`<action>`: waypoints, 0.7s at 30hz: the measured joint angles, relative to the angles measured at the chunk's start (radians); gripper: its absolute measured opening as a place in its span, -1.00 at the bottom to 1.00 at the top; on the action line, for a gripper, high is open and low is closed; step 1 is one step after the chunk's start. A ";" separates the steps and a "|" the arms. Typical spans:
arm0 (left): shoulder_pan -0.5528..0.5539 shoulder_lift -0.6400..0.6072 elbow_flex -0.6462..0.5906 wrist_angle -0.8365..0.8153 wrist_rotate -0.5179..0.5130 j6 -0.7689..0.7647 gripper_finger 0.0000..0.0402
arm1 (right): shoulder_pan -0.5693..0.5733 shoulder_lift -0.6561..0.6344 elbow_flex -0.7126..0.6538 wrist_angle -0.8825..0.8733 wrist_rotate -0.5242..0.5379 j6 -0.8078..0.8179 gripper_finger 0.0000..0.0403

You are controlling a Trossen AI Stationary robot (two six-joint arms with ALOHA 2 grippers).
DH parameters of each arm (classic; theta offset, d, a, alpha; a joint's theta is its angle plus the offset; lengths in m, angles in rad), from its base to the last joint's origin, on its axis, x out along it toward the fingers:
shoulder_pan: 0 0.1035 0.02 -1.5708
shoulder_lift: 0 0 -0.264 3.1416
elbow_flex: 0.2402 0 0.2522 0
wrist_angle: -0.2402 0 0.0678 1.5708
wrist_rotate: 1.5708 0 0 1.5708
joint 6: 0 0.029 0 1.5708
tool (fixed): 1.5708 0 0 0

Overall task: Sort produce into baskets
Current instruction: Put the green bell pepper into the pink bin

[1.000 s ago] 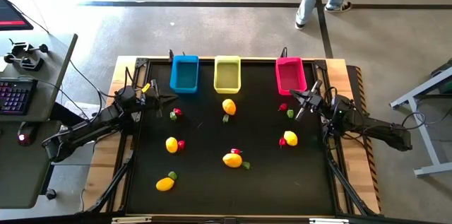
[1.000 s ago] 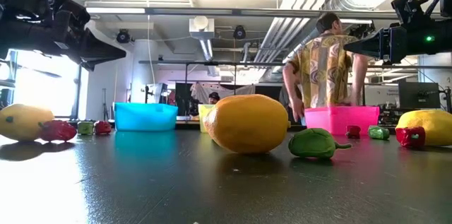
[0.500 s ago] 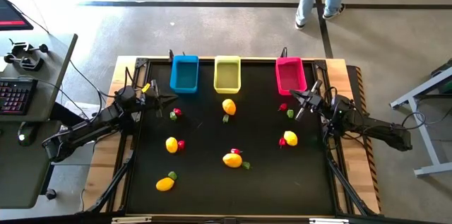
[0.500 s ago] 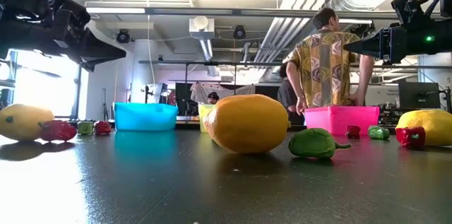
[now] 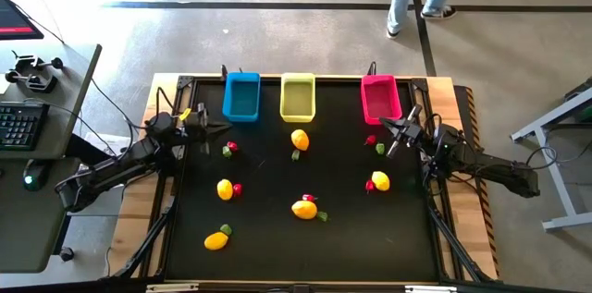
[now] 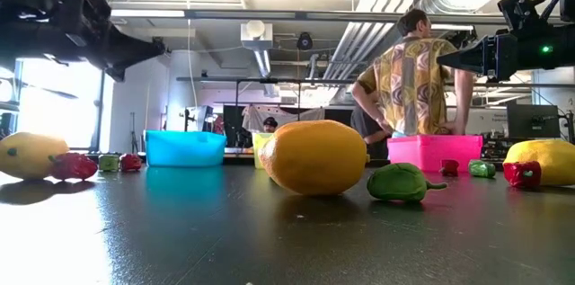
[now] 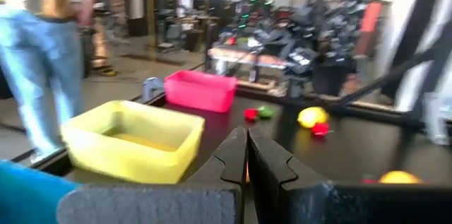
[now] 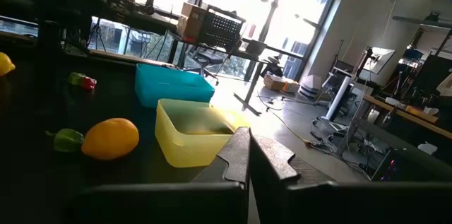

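Three baskets stand in a row at the table's far edge: blue [image 5: 240, 97], yellow [image 5: 297, 97] and pink [image 5: 380, 99]. Produce lies loose on the black mat: yellow lemons [image 5: 300, 139] [image 5: 225, 189] [image 5: 304, 208], small red bits [image 5: 371, 140] and small green bits [image 5: 379, 148]. My left gripper [image 5: 225, 128] hovers shut at the mat's left edge, near the blue basket, holding nothing. My right gripper [image 5: 382, 123] hovers shut at the right edge, just in front of the pink basket, also holding nothing. Both sets of fingers show closed together in the wrist views [image 7: 246, 146] [image 8: 248, 146].
More lemons lie at the near left [image 5: 216, 239] and at the right [image 5: 380, 181]. A person [image 6: 409, 78] stands beyond the table's far edge. A desk with a keyboard [image 5: 18, 127] stands left of the table. The mat's near part is open.
My left gripper has stayed in place but has tipped its shut fingertips upward, from slanting down to about level. The person beyond the far edge has shifted a little. No produce has moved.
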 joint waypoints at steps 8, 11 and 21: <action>-0.076 0.051 0.050 -0.014 -0.055 0.017 -1.00 | 0.000 0.000 0.000 0.000 0.000 0.000 -1.00; -0.105 0.117 0.077 -0.018 -0.081 0.018 -1.00 | 0.000 0.000 0.000 0.000 0.000 0.000 -1.00; -0.203 0.488 0.273 -0.015 -0.086 0.085 -1.00 | 0.000 0.000 0.000 0.000 0.000 0.000 -1.00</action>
